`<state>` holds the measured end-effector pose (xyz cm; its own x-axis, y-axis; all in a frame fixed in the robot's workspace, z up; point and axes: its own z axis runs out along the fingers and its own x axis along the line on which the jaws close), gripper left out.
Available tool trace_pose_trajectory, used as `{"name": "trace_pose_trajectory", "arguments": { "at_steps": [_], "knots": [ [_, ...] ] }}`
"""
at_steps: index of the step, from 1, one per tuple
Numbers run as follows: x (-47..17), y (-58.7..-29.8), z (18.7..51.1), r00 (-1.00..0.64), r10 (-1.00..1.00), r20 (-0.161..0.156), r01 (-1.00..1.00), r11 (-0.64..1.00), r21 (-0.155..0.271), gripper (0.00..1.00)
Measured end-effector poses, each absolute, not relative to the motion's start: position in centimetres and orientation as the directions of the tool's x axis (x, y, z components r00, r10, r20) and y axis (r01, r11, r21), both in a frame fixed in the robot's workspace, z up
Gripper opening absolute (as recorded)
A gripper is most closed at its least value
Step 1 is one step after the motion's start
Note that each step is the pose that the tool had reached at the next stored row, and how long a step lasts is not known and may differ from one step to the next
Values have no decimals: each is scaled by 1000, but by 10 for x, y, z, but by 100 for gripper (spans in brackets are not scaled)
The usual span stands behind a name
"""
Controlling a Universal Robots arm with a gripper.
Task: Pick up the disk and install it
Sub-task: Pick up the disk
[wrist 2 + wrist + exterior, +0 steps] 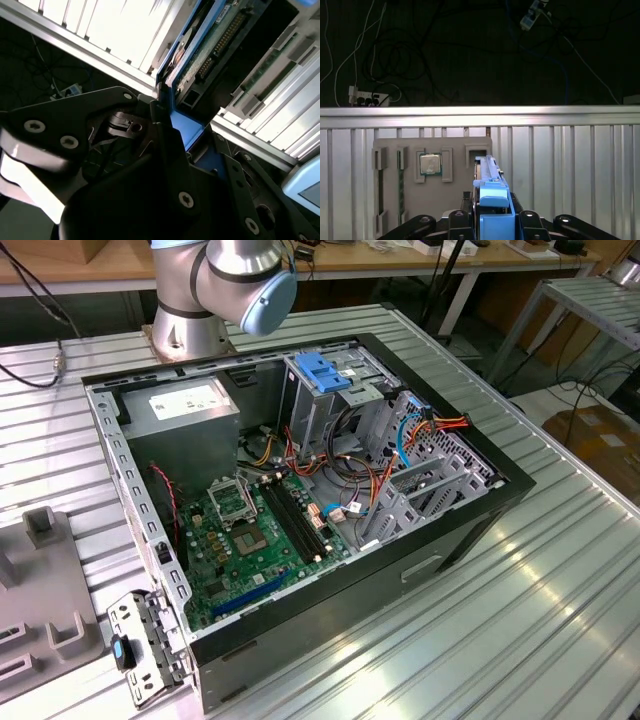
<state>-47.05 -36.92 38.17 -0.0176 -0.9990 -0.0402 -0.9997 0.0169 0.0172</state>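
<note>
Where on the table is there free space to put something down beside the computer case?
The ribbed table on the exterior view's right of the computer case is bare. Inside it, cables crowd around the drive cage.

The disk [487, 172] is framed in blue, the claw [491, 205] black, the ribbed table [570, 165] silver, the motherboard [250, 540] green.

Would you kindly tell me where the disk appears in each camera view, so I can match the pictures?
First wrist view: the disk stands edge-on in the gripper, with the ridged table behind it.
Second wrist view: the disk runs diagonally, circuit board showing, against the same table.
Exterior view: the ridged table, the shared landmark, carries the open computer case.
</note>
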Motion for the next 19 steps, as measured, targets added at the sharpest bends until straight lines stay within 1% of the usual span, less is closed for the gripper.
{"name": "trace_pose_trajectory", "arguments": {
  "at_steps": [8,15,19],
  "knots": [
    [-471,-369,394,-18,-999,-44,-1000,17,17,37],
    [-471,-369,394,-18,-999,-44,-1000,17,17,37],
    [-471,-369,401,-18,-999,-44,-1000,17,17,37]
  ]
}}
